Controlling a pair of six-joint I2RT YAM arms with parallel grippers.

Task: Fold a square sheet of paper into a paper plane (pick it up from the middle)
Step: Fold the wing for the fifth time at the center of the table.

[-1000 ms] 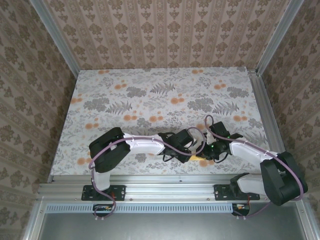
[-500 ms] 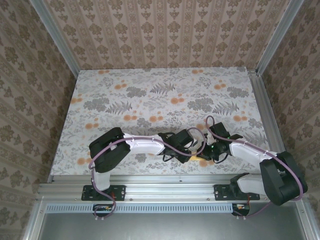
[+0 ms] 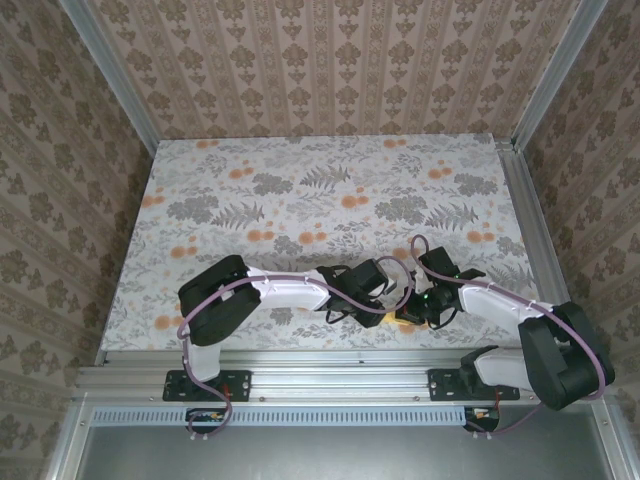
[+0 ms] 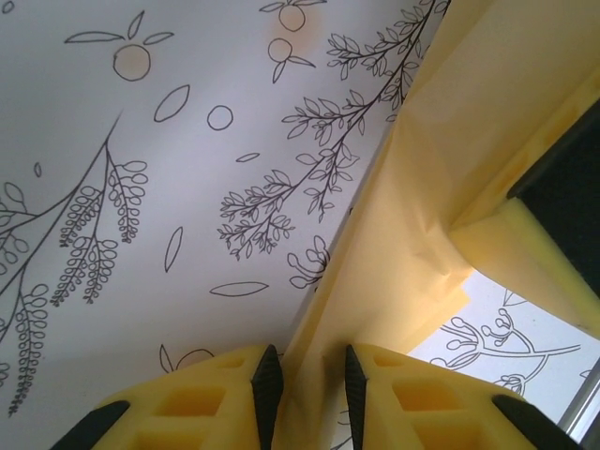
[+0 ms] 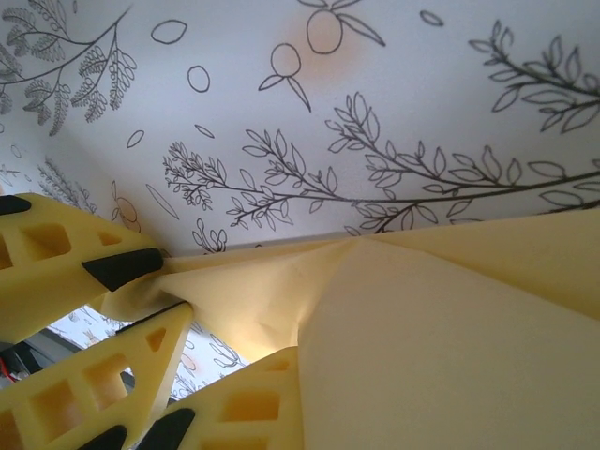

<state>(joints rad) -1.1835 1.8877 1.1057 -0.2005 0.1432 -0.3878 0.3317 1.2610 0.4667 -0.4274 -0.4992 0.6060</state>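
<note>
Near table [image 3: 300,170] front edge: left gripper [image 4: 307,375] part open around square sheet of paper [image 4: 403,216]; right gripper [image 3: 420,308]: closure unclear. Thin, floppy, tearable; hold creased edge.

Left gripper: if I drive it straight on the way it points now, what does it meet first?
The left gripper is part open around the yellow paper, which runs on ahead of it. Going straight on, it would likely press that paper into the flower-printed table cover; how near that is stays unclear.
</note>
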